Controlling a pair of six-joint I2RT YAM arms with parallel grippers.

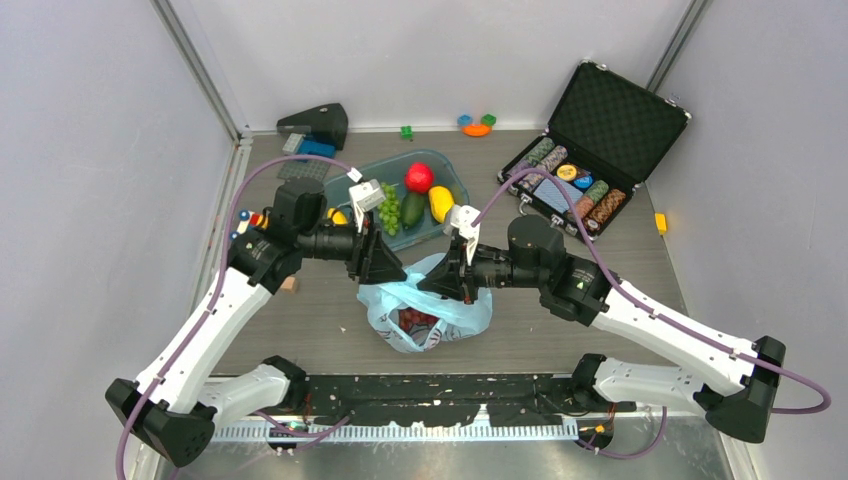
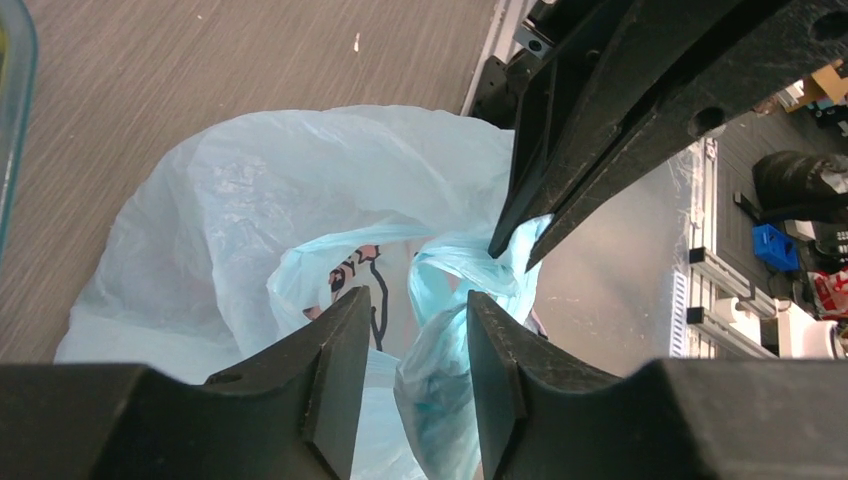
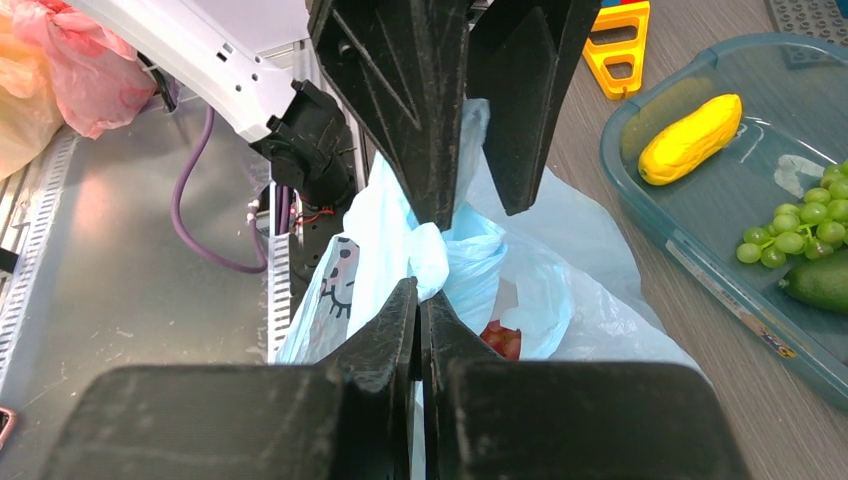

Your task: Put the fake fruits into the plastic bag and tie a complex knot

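Observation:
The light-blue plastic bag lies on the table between the two arms, with dark red fruits showing inside it. My right gripper is shut on a bunched strand of the bag's top. My left gripper is open, with a twisted handle strand hanging between its fingers. The two grippers meet tip to tip above the bag. A red apple, a yellow fruit, a dark green fruit and green grapes lie in the clear blue tub.
An open black case of poker chips stands at the back right. Small toy blocks lie by the back wall. A black object sits at the back left. The tub's near wall is just behind the bag.

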